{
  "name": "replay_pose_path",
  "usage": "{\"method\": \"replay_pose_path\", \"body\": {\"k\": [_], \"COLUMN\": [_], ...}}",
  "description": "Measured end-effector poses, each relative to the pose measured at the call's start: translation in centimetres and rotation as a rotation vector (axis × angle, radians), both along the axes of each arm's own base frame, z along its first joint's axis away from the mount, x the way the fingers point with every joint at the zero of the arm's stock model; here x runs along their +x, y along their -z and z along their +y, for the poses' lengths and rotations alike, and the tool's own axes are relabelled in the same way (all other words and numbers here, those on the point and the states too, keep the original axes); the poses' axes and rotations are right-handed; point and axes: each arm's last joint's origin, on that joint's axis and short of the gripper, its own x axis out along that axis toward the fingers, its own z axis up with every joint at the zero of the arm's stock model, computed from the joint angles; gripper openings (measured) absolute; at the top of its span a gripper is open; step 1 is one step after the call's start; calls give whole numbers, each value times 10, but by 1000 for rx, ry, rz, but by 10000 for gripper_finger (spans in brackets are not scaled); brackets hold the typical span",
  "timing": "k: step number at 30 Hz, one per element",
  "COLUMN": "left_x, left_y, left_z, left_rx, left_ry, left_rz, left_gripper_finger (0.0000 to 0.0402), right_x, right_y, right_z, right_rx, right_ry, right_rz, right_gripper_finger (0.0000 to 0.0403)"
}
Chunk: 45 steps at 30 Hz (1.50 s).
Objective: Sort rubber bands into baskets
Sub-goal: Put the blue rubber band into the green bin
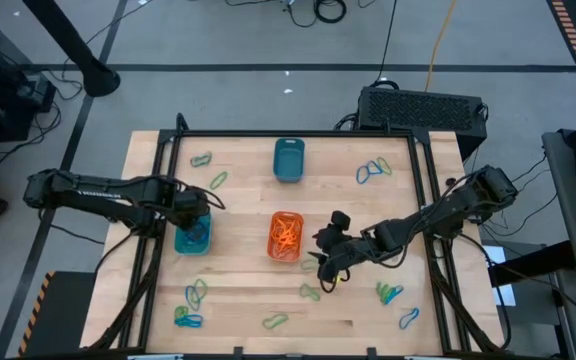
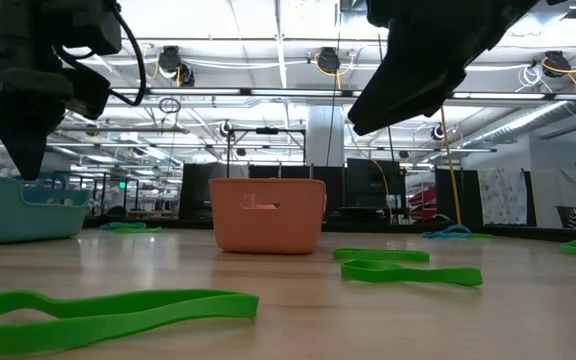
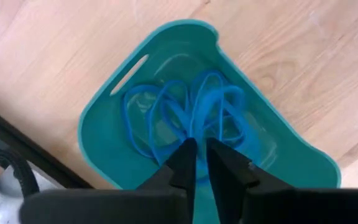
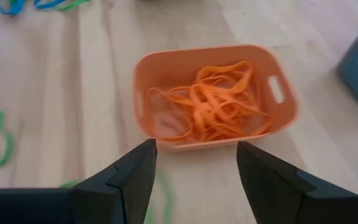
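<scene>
The turquoise basket (image 3: 104,137) stands at the table's left and holds several blue rubber bands (image 3: 166,115). My left gripper (image 3: 201,152) hangs right above it, pointing down, fingers a narrow gap apart with nothing between them. The orange basket (image 4: 166,68) in the table's middle holds several orange rubber bands (image 4: 210,102). My right gripper (image 4: 196,146) hovers open just right of it, slanting down toward it. The dark teal basket (image 1: 288,158) stands at the far middle. Loose green and blue rubber bands (image 1: 373,170) lie flat on the table.
More loose bands lie near the front edge (image 1: 188,318), front right (image 1: 388,293), far left (image 1: 208,170) and beside my right gripper (image 1: 310,292). A black frame (image 1: 298,133) runs around the table. A black box (image 1: 423,108) sits behind the far right corner.
</scene>
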Motion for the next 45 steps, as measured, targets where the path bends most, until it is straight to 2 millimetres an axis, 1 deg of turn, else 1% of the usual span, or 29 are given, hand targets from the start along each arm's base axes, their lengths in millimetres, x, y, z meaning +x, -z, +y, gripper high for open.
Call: {"method": "replay_pose_path", "body": {"k": [7,10,13,15,18,21,24,28,32,34,39,42,45], "left_x": [-4,-5,-2,2,13,28,44,60,70,75,84,90,95], "left_y": [1,0,-5,-7,-10,-16,-26,-42,-52,-53,-45,-37,-31], "left_z": [0,0,-1,0,-1,-4,-8,-17,-26,-32,-42,-45,-47], "left_rx": [-2,-15,-17,-3,77,187,281,346,391,415,423,417,417], "left_ry": [-3,-1,0,-1,43,128,226,336,416,471,549,569,582], "left_rz": [39,50,21,-22,-136,-292,-476,-700,-841,-876,-855,-827,-805], "left_gripper_finger": [91,104,106,107,107,107,107,107,107,107,107,107,107], "right_x": [3,2,-5,-15,-31,-45,-55,-62,-67,-68,-72,-75,-76], "right_y": [1,-4,-21,-32,-37,-33,-26,-16,-9,-6,7,16,26], "right_z": [-18,-29,-43,-55,-78,-106,-134,-167,-195,-208,-236,-247,-254], "right_rx": [-19,-37,-79,-113,-147,-139,-120,-108,-95,-92,-75,-41,-19], "right_ry": [43,41,70,101,172,280,354,383,416,422,416,388,363], "right_rz": [30,75,199,320,523,680,775,816,823,837,888,932,980], "right_gripper_finger": [215,215,215,215,215,215,215,215,215,215,215,215,215]}}
